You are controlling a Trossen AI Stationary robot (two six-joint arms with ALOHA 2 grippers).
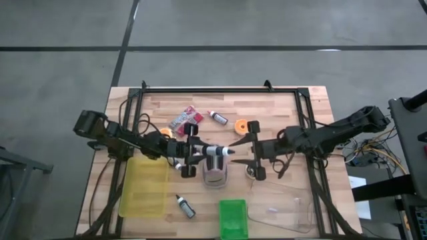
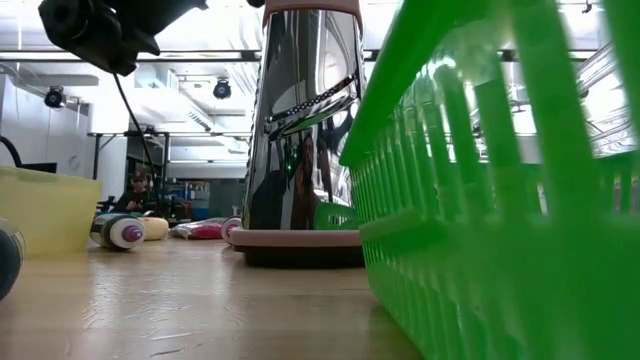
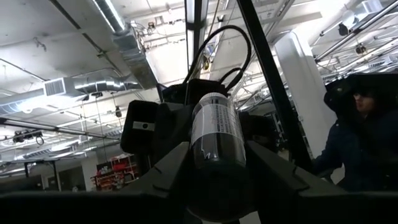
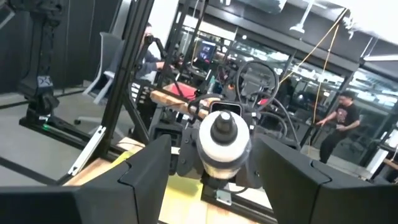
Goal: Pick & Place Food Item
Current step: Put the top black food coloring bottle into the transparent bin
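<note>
I see the bottle (image 1: 215, 151) held level over the table's middle between the left gripper (image 1: 197, 152) and the right gripper (image 1: 241, 152), above the metal cup (image 1: 215, 175), with the tray (image 1: 143, 187) to its left and the basket (image 1: 233, 218) nearer the front edge

The desk (image 1: 280, 107) is pale wood planks, matt with visible grain. The tall container (image 2: 300, 130) is mirror-polished metal on a matt pinkish plastic base. The green basket (image 2: 500, 200) is glossy slatted plastic; the yellow bin (image 2: 45, 210) translucent plastic.
</note>
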